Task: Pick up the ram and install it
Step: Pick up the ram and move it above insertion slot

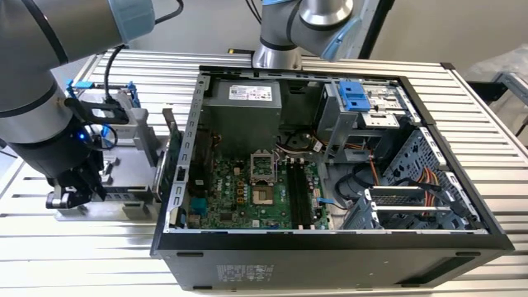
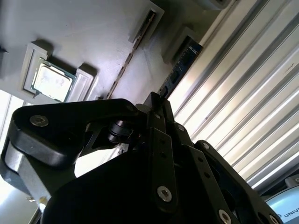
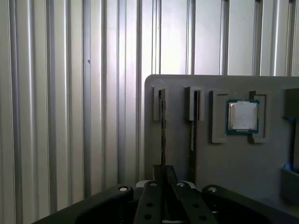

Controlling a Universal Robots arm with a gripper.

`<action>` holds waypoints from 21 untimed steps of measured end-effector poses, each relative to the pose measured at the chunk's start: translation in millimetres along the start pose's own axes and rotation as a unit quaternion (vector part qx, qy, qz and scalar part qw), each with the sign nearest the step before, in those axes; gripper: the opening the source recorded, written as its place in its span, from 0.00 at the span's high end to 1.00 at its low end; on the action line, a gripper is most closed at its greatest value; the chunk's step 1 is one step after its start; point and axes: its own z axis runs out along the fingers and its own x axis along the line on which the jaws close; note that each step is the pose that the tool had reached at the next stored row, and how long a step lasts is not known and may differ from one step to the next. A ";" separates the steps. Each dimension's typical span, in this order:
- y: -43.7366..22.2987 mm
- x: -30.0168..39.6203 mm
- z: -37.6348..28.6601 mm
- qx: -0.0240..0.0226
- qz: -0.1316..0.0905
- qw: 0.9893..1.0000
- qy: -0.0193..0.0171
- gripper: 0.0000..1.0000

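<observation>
Arm: silver-grey tube links, light-blue joint caps, thin black cable down the side, black wrist block with blue LED glow. Gripper: all black, bar-linkage fingers, silver screw heads at pivots.

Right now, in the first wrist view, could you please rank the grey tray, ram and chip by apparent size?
1. grey tray
2-3. Unsure: the ram, seen edge-on, is longer; the silver-topped chip is broader.
</observation>
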 end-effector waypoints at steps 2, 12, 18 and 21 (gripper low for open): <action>0.0 -0.1 -2.1 0.000 0.000 1.000 0.000 1.00; 0.1 -0.4 -13.0 0.000 0.000 1.000 0.000 1.00; 0.1 -0.6 -21.6 0.000 0.000 1.000 0.000 1.00; 0.2 -0.8 -25.9 0.000 0.000 1.000 0.000 1.00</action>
